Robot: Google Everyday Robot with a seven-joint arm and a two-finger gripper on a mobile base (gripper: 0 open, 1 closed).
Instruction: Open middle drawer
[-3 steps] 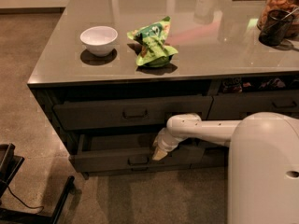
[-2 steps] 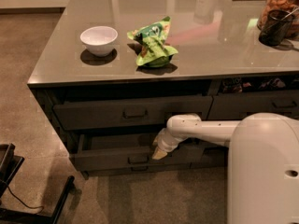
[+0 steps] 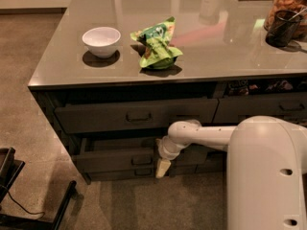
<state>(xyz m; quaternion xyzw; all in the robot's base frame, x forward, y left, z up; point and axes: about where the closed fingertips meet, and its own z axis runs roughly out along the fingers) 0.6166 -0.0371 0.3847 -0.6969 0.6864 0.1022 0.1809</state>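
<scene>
Middle drawer (image 3: 112,160), wide dark grey-brown front with a small rectangular loop handle (image 3: 142,160), sits in the second row beneath the grey tabletop (image 3: 230,56). It stands partly out of the cabinet, and a strip of its inside shows above the front. Claw (image 3: 163,167) on the white robot arm (image 3: 201,135) hangs tip-down just right of that handle, at the drawer front. Whether it is spread or closed: cannot tell. Judged step: the pull, part done. Next move calls for a straight draw outward along the runners, with no sideways drag.
</scene>
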